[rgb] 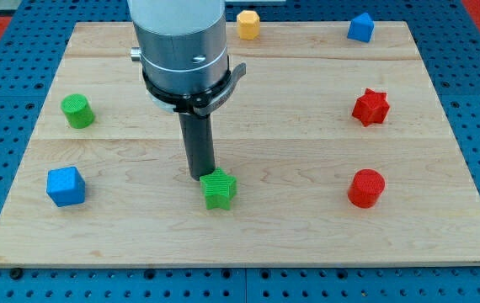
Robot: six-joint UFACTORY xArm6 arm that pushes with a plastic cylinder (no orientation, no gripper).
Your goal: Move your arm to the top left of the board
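Observation:
My tip (199, 176) rests on the wooden board (248, 231) near its middle, a little toward the view's bottom. It sits right at the upper left edge of the green star block (218, 188), touching or nearly touching it. The arm's grey body (179, 46) rises above it and hides part of the board's top middle. The board's top left corner (84, 34) lies far up and left of the tip. A green cylinder (77, 111) stands at the left, between the tip and that corner.
A blue cube (65, 186) sits at the lower left. A yellow block (248, 24) and a blue block (360, 28) sit along the top edge. A red star (370, 107) and a red cylinder (365, 188) stand at the right.

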